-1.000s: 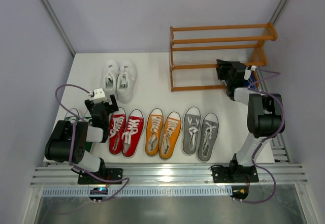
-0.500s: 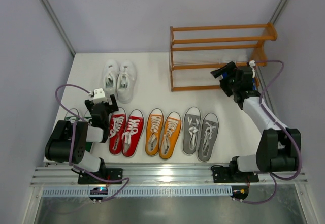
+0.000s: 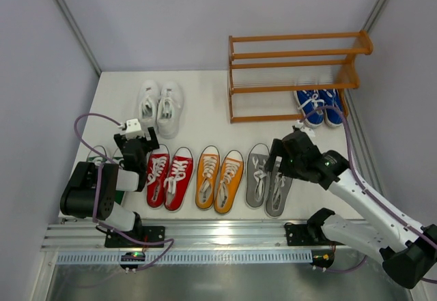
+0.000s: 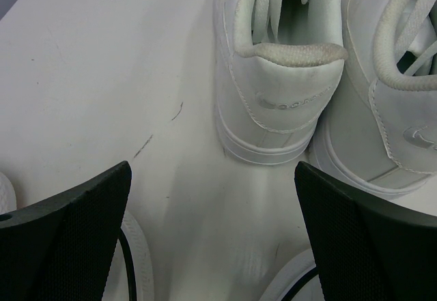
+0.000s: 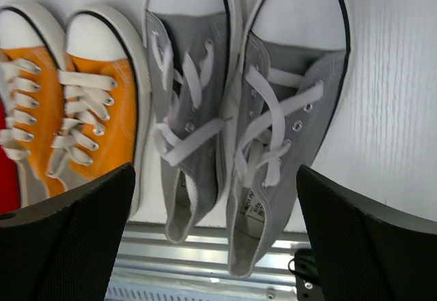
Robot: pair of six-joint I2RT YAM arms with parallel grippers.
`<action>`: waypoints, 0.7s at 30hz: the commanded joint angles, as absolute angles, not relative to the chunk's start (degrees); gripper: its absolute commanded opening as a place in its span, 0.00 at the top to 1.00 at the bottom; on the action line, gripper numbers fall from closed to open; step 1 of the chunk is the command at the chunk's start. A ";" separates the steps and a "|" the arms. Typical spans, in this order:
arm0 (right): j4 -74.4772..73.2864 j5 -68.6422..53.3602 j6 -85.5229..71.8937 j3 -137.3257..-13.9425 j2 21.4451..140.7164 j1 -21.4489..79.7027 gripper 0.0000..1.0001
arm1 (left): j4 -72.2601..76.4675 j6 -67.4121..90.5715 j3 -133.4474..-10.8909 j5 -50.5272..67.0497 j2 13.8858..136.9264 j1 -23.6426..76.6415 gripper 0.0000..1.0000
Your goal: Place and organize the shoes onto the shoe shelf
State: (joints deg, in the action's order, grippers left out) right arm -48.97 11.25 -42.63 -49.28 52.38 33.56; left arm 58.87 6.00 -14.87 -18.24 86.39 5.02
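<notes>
- The white flat table [image 3: 205, 103] carries everything. The orange-brown wooden shoe shelf with thin slats [image 3: 293, 38] stands at its far right corner.
- A row of shoes lies along the near edge. All toes point to the far edge and all heels to the near edge.
- The right gripper [image 3: 285, 156] hangs just over the grey lace-up pair with white toes [image 5: 232, 130], at the right end of that row. Its black fingers [image 5: 75, 239] stand wide apart and hold nothing. One finger is to the left of the pair and one to the right, so they reach across the shoes, not along them.
- The right arm is much nearer to this pair, so we think it should go down and grab here. The shelf is then far and a bit right.
- The orange pair with white toes [image 3: 220, 180] lies just beside the grey pair on the left, so there is little room there. There is bare table on the right.
- The blue pair with white laces [image 3: 319, 105] sits at the low right end of the shelf. We see no shoes on the other slats.
- The left gripper [image 3: 136, 140] is wide too and holds nothing. The heels of the all-white pair [image 4: 280, 110] lie just ahead of it, near the far left corner.
</notes>
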 commanded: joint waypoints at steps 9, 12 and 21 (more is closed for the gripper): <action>-49.93 16.08 -53.00 -47.54 63.45 42.36 0.00 | 61.26 6.33 -16.00 -18.81 85.34 5.01 0.00; -48.87 15.82 -54.22 -48.25 67.05 42.28 0.00 | 61.26 6.42 -16.00 -18.72 85.17 5.01 0.00; -42.98 13.71 -50.10 -48.87 76.10 42.28 0.94 | 61.43 6.33 -16.00 -18.81 85.34 4.92 0.00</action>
State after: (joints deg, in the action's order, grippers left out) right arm -47.88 13.56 -51.13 -46.83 75.02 42.15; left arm 58.83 6.00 -14.90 -18.24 86.39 5.02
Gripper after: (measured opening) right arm 0.391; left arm 0.996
